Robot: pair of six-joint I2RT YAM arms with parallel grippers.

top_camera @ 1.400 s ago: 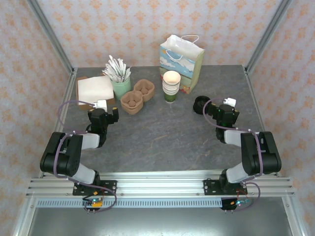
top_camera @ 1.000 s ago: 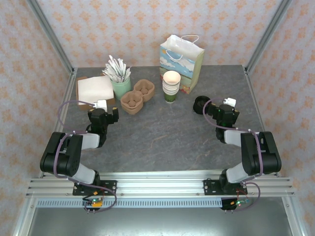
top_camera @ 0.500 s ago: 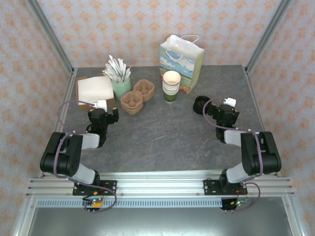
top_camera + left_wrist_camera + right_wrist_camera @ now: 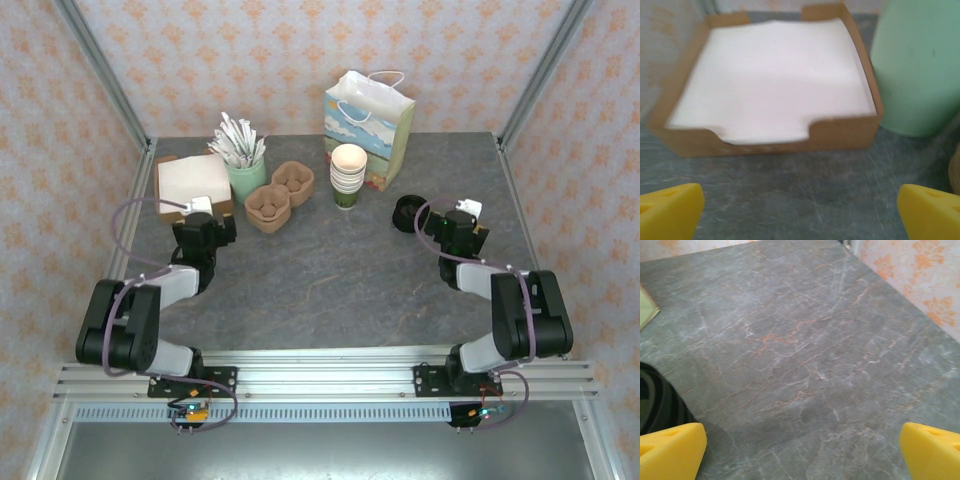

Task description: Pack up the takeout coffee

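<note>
The takeout coffee is out of view. A stack of lidless cream-and-green cups [image 4: 348, 176] stands mid-back of the table, with a pile of black lids [image 4: 406, 212] to its right. My left gripper [image 4: 203, 226] is open over bare tabletop just short of the napkin box [image 4: 190, 182]; in the left wrist view the left gripper [image 4: 800, 215] has nothing between its yellow fingertips [image 4: 670, 210]. My right gripper [image 4: 456, 228] is open beside the lids, and in the right wrist view the right gripper [image 4: 802, 452] spans bare table with the lids [image 4: 655, 402] at its left.
A paper gift bag [image 4: 368, 118] stands behind the cups. Two brown cup carriers [image 4: 280, 196] and a green holder [image 4: 245, 180] of sachets sit back left; the holder [image 4: 920, 65] is right of the napkin box [image 4: 770, 85].
My left arm has reached a little farther toward the napkin box. The right gripper has barely moved. Both stay open.
</note>
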